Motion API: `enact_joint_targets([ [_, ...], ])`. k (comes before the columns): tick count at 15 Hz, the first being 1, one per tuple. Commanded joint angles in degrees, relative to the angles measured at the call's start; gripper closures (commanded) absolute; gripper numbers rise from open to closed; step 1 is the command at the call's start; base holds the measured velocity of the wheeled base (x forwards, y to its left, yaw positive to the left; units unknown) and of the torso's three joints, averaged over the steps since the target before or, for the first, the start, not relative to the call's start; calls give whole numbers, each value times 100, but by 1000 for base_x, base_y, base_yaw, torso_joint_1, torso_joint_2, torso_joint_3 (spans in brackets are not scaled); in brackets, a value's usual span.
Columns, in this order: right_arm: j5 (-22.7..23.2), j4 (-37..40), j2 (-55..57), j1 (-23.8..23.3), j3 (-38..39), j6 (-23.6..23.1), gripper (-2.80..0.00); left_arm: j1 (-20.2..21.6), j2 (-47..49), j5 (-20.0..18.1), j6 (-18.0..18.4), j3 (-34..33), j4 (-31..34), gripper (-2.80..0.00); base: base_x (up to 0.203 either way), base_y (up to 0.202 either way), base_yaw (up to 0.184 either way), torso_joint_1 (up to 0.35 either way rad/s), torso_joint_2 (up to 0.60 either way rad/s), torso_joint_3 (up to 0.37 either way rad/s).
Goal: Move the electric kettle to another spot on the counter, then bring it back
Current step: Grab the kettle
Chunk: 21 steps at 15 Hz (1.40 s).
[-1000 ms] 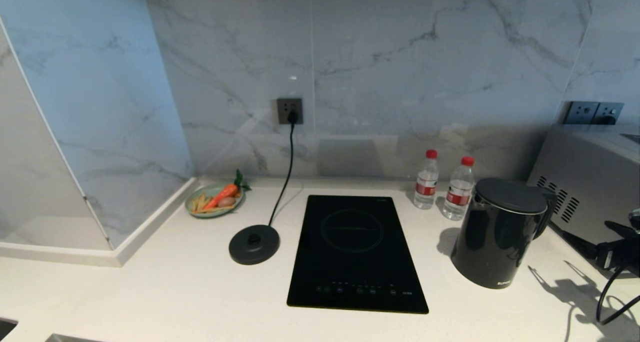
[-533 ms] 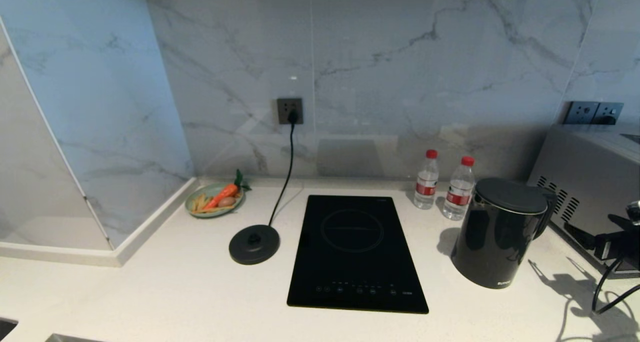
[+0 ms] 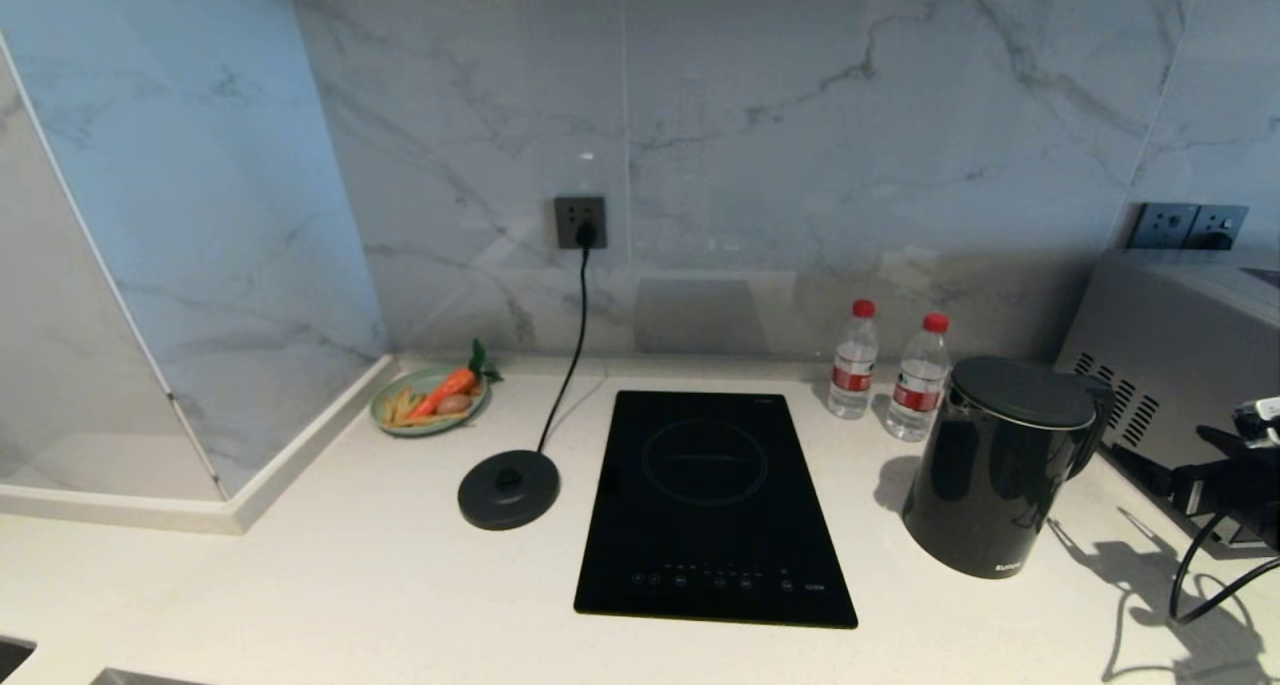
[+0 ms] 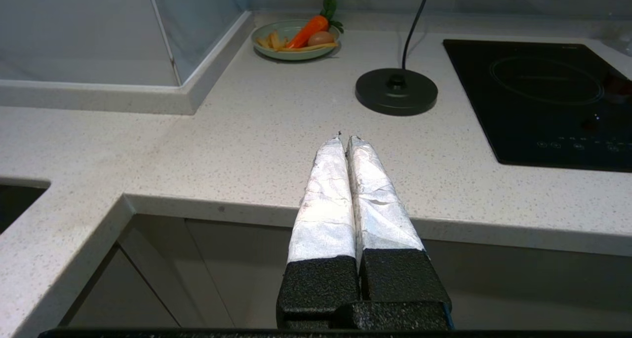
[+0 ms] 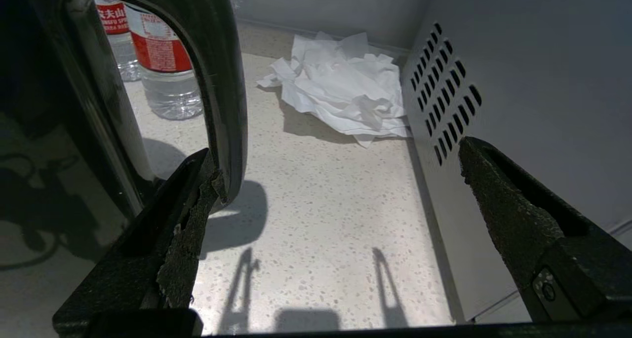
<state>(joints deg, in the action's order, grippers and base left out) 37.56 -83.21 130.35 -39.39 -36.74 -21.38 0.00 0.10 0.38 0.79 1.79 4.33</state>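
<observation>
I start near me. My left pincer [image 4: 344,139] hangs out past the front edge of the tabletop [image 4: 247,145], on the left side, with its two silver-wrapped fingers pressed together and nothing between them. It is far from the job.

A bit farther in and well over to the right stands the electric kettle [image 3: 1000,465]. It sits upright on the tabletop, to the right of the black cooktop [image 3: 712,505], off its round base [image 3: 508,488], which lies on the other side of the cooktop. So I think the first move is done and bringing it back is the part still to do.

My right pincer [image 5: 335,190] is at the kettle's right side, much nearer than the left one, so this is the arm for the job. Its fingers are wide apart and hold nothing. The kettle's loop handle [image 5: 217,81] points right, toward this pincer, and runs up and down. One finger [image 5: 187,214] is right by the bottom of the loop; I cannot tell if it touches. The handle is not yet between the fingers, so I think I need to slide the pincer left.

On the other side of the pincer is the grey box with air holes [image 5: 518,81], very close. Farther back lie crumpled white paper [image 5: 345,91] and two water bottles [image 3: 890,375] by the wall.
</observation>
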Motion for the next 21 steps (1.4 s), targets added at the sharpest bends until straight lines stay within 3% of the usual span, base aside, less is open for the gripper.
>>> enact_joint_targets([
  [1, 23, -46, 43, 41, -8, -8, -280, 0, -1, -1, 0, 5, 6, 0, 0, 0, 0, 0, 0, 0],
  [8, -71, -46, 95, 344, -80, 2, -280, 0, -1, -3, 0, -3, -2, 0, 0, 0, 0, 0, 0, 0],
  [21, -116, -23, 210, 370, -569, 159, -280, 0, -1, 6, 0, -3, -2, 0, 0, 0, 0, 0, 0, 0],
])
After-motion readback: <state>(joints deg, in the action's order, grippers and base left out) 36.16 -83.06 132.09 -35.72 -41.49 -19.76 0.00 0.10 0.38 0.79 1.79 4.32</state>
